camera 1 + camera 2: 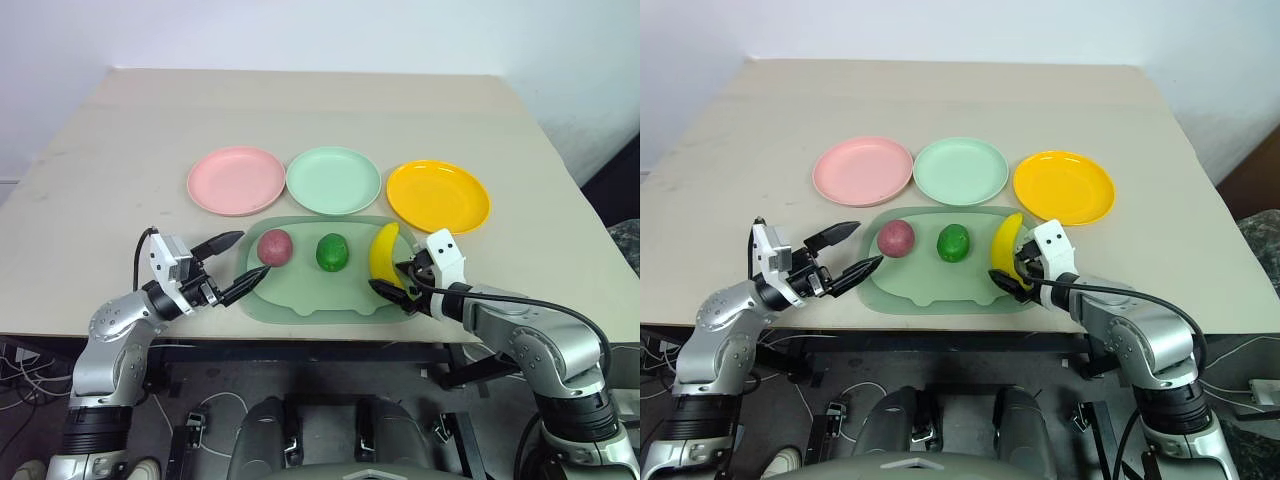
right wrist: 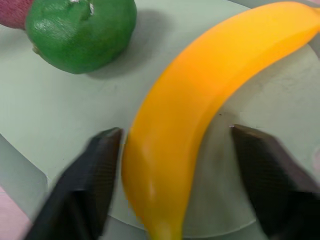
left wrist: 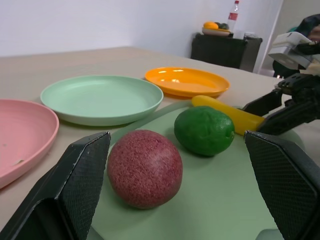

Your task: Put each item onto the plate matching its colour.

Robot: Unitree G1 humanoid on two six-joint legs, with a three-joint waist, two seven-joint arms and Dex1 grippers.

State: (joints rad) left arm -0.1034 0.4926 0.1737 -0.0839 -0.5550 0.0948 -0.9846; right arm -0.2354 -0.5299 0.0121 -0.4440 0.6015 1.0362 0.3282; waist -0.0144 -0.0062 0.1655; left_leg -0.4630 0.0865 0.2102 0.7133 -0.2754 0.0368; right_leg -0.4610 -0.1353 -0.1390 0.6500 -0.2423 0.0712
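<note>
Sorting hadn't started tbh: all 3 fruits sat on the tray [image 1: 300, 300], plates [image 1: 333, 180] were bare, right gripper [image 2: 170, 145] straddled the banana [image 2: 210, 100] w/ fingers apart, not clamped, left gripper [image 1: 236, 265] was wide open.

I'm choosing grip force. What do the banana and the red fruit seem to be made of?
Banana: looks like smooth moulded plastic with a soft sheen; its skin is even orange-yellow, without marks. Probably slippery.
Red fruit: a matte, finely speckled, grainy surface, perhaps foam or textured plastic; the look leaves that open. It likely grips better.
</note>
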